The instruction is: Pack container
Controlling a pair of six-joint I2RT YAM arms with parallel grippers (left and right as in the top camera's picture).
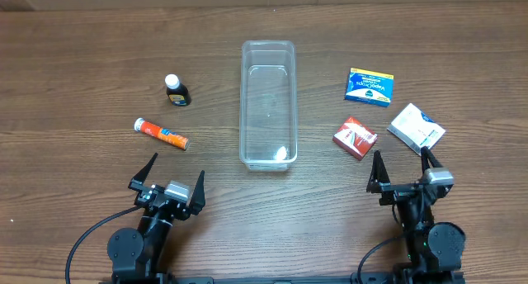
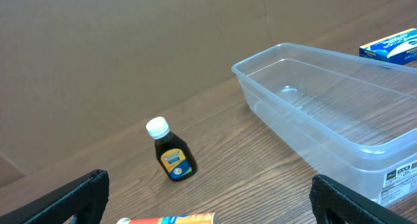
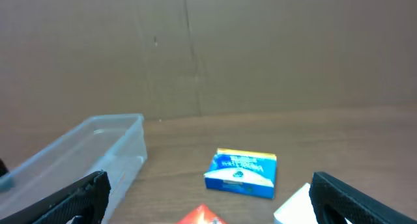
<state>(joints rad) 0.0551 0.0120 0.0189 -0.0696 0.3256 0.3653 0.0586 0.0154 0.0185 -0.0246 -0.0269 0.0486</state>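
The clear plastic container (image 1: 266, 105) stands empty in the middle of the table; it also shows in the left wrist view (image 2: 326, 113) and the right wrist view (image 3: 85, 155). Left of it lie a small dark bottle (image 1: 176, 91) (image 2: 171, 154) and an orange tube (image 1: 162, 134) (image 2: 172, 219). Right of it lie a blue box (image 1: 369, 87) (image 3: 242, 172), a red box (image 1: 355, 137) (image 3: 201, 217) and a white box (image 1: 416, 128) (image 3: 294, 206). My left gripper (image 1: 171, 177) (image 2: 208, 201) is open and empty near the front edge. My right gripper (image 1: 402, 170) (image 3: 208, 198) is open and empty just in front of the red and white boxes.
A brown cardboard wall (image 2: 130, 48) stands behind the wooden table (image 1: 82, 69).
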